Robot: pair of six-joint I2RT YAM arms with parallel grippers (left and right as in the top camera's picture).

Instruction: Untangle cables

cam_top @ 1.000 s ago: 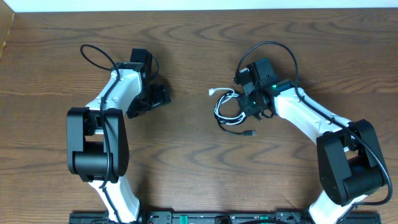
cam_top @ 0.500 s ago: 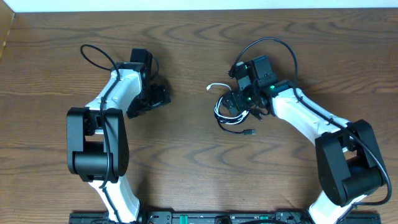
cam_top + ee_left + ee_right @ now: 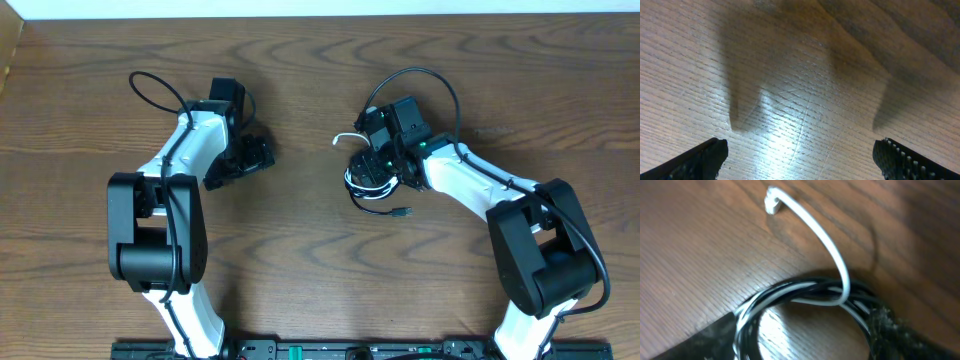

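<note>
My left fingers (image 3: 695, 160) stand wide above the bench (image 3: 800, 75). Blurred right fingers (image 3: 892, 330) flank the cables (image 3: 805, 292), cut off at six o'clock; I can't tell their grip.

The cables (image 3: 352, 182) lie coiled under the right pincer (image 3: 380, 166) (the left pincer (image 3: 248, 158) sits well apart, leftward).

Even, bright overhead view; soft right wrist close-up, glare and twin shadows on the table (image 3: 805, 75), blurred edges.
</note>
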